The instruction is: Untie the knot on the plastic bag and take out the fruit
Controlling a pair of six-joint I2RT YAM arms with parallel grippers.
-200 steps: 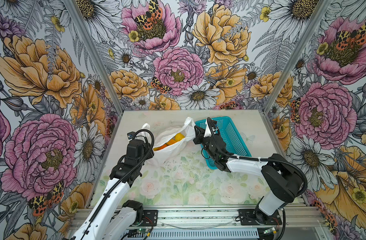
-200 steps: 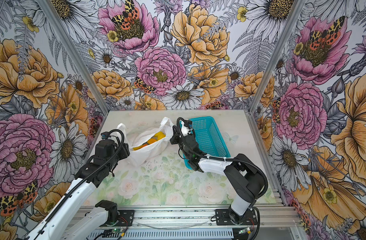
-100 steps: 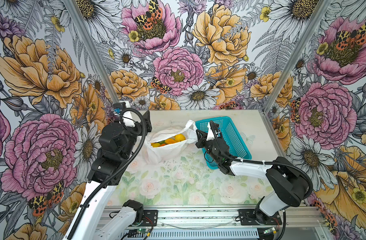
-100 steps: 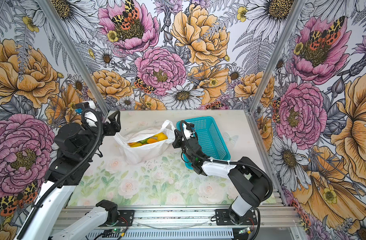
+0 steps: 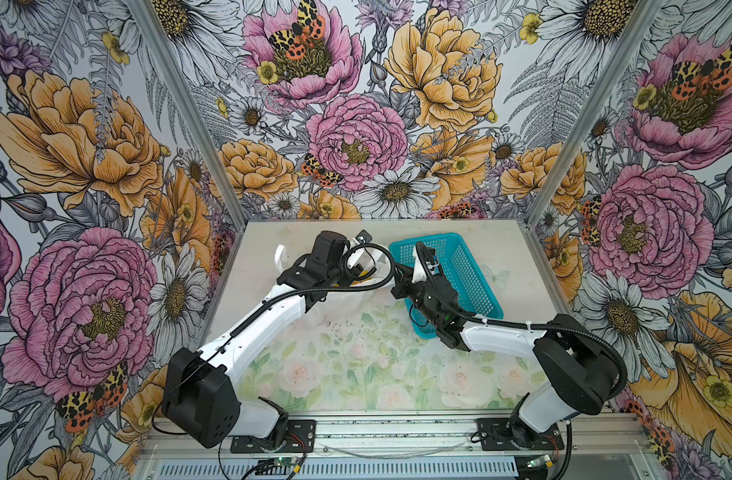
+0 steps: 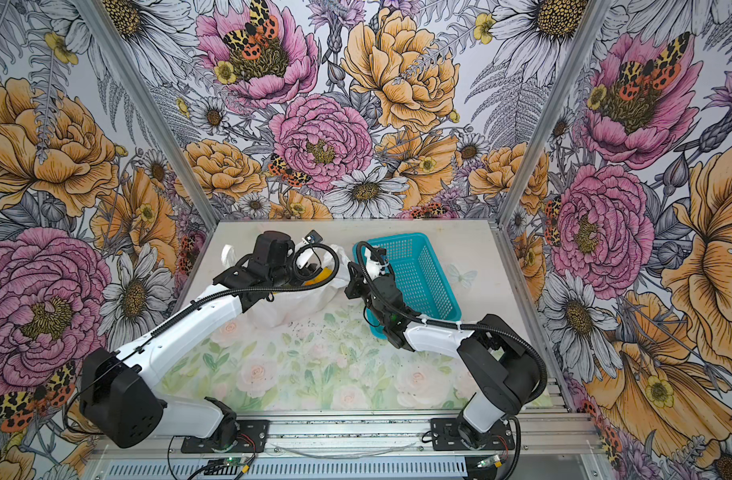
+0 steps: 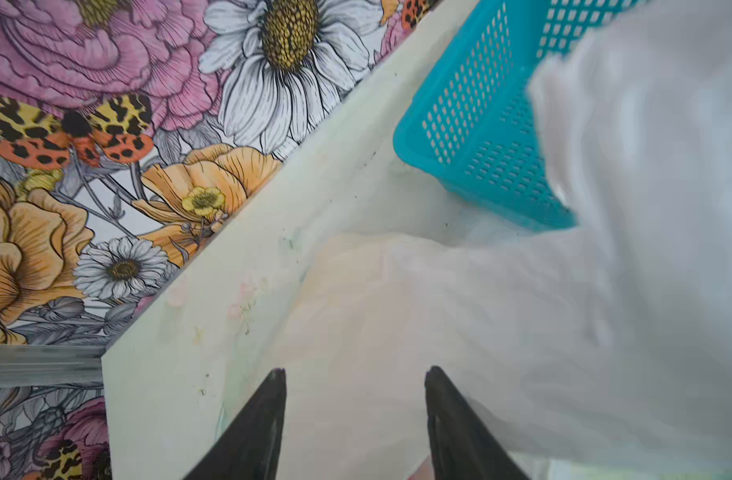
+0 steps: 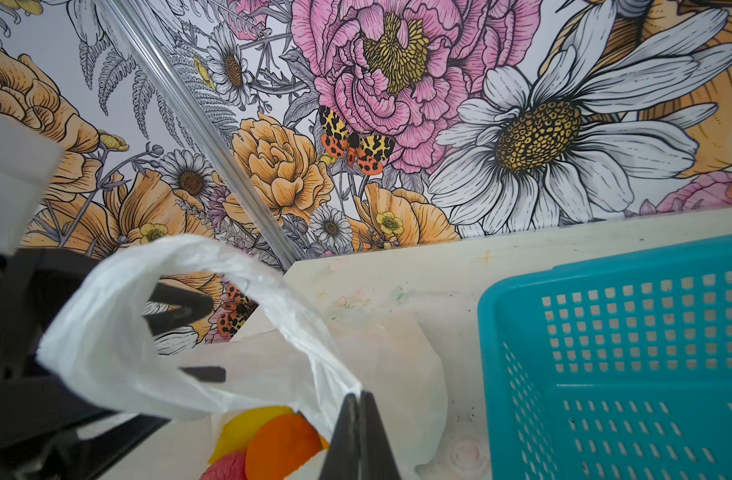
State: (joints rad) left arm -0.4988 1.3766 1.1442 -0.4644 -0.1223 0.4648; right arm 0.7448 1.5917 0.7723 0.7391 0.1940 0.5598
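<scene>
Top views, both: the left arm (image 5: 268,316) bends over the plastic bag (image 5: 343,301), which lies on the table (image 5: 356,374) just beside the basket (image 5: 460,266). A sliver of orange fruit (image 6: 318,276) shows in the bag's mouth, under that arm's wrist. The right gripper (image 5: 399,275) reaches to the bag's rim from the basket side. One handle (image 5: 281,254) sticks out loose on the bag's far left. No knot is visible, so the tie appears undone.

Left wrist view: the left gripper (image 7: 356,370) hovers with its jaws roughly half apart and nothing seen between them. Blurred white bag film lies below and ahead, with the basket beyond. No fruit is clear here.

Right wrist view: the right gripper's jaws are pressed together on the second handle (image 8: 169,266), lifting it into an arch. Yellow, orange and pink-red fruit sit in the opening directly beside its fingertips. Dark fingers, probably the left gripper's, show through the arch.

The mouth seems stretched across the table from handle to handle. The fruit lies low between the two grippers, and the empty left one looks better placed to reach down for it.
</scene>
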